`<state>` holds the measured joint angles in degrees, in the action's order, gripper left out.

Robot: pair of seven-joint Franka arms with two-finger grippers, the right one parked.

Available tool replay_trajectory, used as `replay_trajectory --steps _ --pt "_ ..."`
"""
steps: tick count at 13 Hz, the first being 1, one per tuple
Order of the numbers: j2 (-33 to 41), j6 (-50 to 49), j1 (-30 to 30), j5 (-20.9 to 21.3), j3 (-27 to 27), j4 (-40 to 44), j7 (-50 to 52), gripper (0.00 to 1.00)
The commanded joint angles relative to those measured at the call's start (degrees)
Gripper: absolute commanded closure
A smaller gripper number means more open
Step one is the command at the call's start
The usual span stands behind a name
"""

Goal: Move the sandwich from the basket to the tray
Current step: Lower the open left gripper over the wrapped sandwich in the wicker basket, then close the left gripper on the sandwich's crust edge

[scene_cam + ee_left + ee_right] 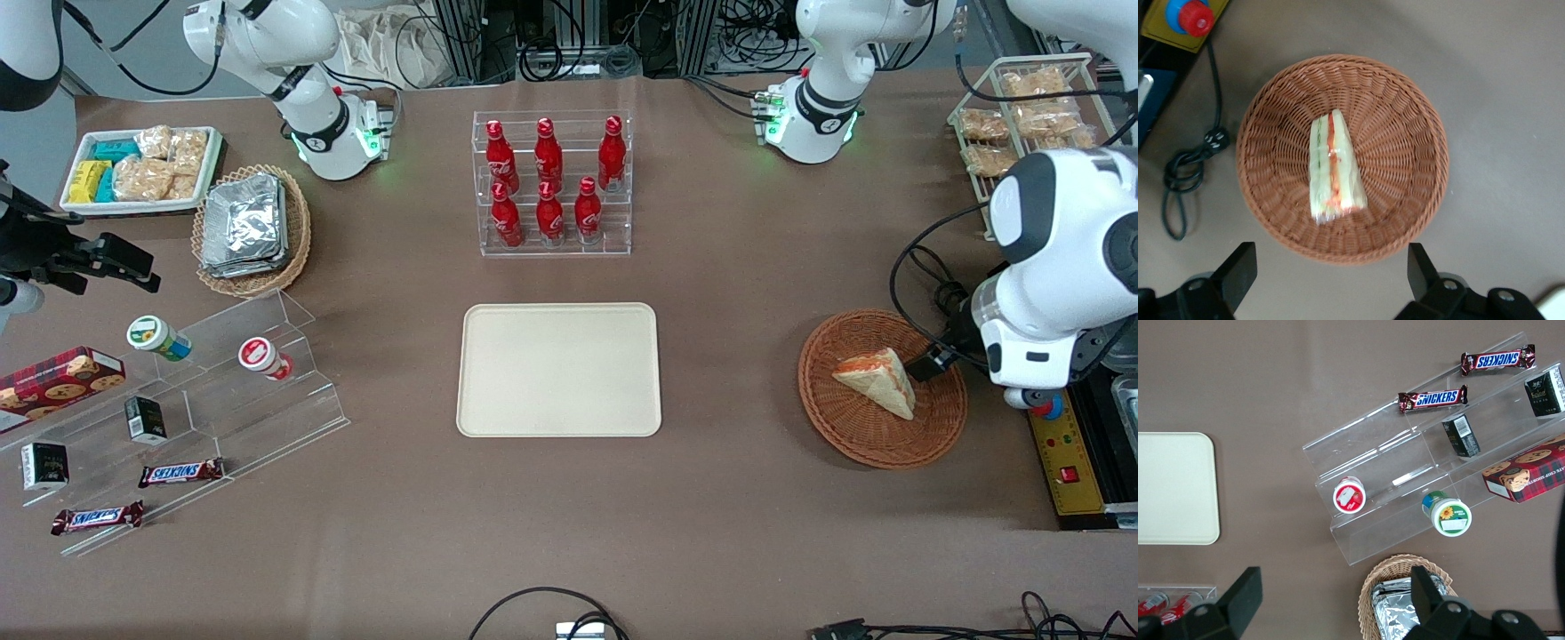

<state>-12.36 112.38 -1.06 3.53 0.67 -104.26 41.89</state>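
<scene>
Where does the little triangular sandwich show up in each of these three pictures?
Front view: triangular white-bread sandwich lies in the round reddish-brown wicker basket, beside the open claw.
Left wrist view: sandwich in the basket's middle.
Right wrist view: not in it.
Shared landmark: the basket.

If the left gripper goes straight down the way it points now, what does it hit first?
Probably the near rim of the round reddish-brown wicker basket; the open left gripper hangs above it, and the triangular white-bread sandwich sits slightly off its line. Depth is unclear.
</scene>
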Motion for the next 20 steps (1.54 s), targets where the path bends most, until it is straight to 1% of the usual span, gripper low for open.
replay_trajectory --steps 1,3,5,9,14,16,17,18,20 --pt "-1.17 8.96 -0.26 0.07 -0.85 -6.02 2.75 0.00" --pt "-1.61 12.77 -0.26 -0.19 -0.94 -9.81 4.68 0.00" --pt "-2.84 13.39 -0.26 -0.46 -1.64 -10.18 4.78 0.00" --pt "-4.86 19.88 -0.17 -0.54 -1.82 -13.33 4.87 0.00" --pt "-8.03 24.38 -0.17 -0.54 -2.08 -13.60 6.10 0.00" --pt "-8.82 24.38 -0.17 -2.21 -2.17 -13.87 6.27 0.01" --pt "-9.26 24.29 -0.17 -2.30 -2.08 -13.87 6.36 0.09" --pt "-9.35 24.29 -0.17 -2.30 -2.17 -13.78 6.36 0.24" --pt "-9.26 23.24 -0.17 -2.22 -2.17 -13.34 6.01 0.70"
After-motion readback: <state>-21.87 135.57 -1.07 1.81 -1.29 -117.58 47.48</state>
